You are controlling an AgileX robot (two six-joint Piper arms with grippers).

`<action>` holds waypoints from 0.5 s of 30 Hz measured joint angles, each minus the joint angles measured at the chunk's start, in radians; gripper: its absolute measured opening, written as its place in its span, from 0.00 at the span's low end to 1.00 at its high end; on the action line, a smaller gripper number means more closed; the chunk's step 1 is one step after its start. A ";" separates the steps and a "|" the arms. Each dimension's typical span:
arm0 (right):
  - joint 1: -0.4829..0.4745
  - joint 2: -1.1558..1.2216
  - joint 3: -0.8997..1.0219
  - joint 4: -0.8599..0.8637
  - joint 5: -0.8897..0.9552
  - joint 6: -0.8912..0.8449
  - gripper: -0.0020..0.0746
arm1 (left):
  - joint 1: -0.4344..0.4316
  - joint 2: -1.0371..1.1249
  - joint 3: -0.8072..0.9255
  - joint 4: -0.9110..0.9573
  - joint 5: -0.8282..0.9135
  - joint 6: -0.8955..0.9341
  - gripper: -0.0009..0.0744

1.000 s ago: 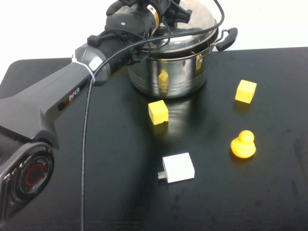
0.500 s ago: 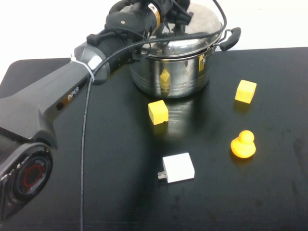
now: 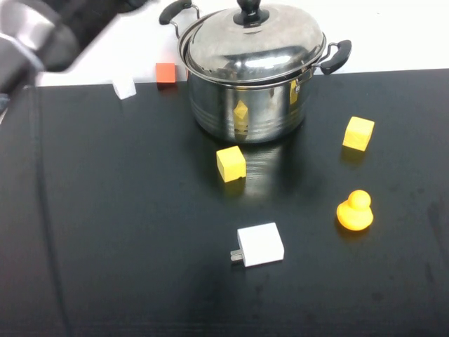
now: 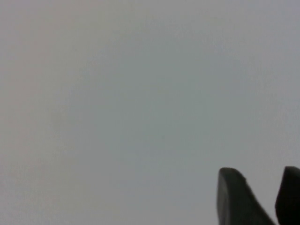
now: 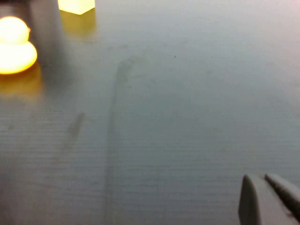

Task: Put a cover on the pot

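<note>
The steel pot [image 3: 245, 112] with black side handles stands at the back of the black table [image 3: 105, 210]. The domed steel lid [image 3: 252, 42] with its black knob [image 3: 249, 10] sits on the pot's rim. My left arm [image 3: 42, 35] is a blur at the far left back, away from the pot. In the left wrist view my left gripper [image 4: 260, 176] is open and empty against a plain grey background. My right gripper [image 5: 260, 177] is shut and empty low over bare table; it is outside the high view.
Two yellow blocks [image 3: 231, 163] [image 3: 358, 133], an orange duck [image 3: 355, 210] and a white charger [image 3: 259, 245] lie in front of the pot. A red block [image 3: 165, 73] and a small white block [image 3: 124, 88] sit at the back left. The right wrist view shows the duck [image 5: 14, 44].
My left arm has let go of the lid and pulled back to the left, off the pot. The lid now rests flat on the pot.
</note>
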 joint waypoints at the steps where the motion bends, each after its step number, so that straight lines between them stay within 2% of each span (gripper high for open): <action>1: 0.000 0.000 0.000 0.000 0.000 0.000 0.02 | 0.000 -0.028 0.000 -0.022 0.008 0.000 0.25; 2: 0.000 0.000 0.000 0.000 0.000 0.000 0.02 | 0.000 -0.058 0.000 -0.046 0.016 0.000 0.17; 5: 0.000 0.000 0.000 0.000 0.000 0.000 0.02 | 0.000 -0.142 0.000 -0.129 0.038 0.016 0.06; 8: 0.000 0.000 0.000 0.000 0.000 0.000 0.02 | 0.000 -0.220 0.000 -0.186 0.065 0.052 0.03; 15: 0.000 0.000 0.000 0.000 0.000 0.000 0.02 | 0.000 -0.378 0.000 -0.214 0.122 0.103 0.01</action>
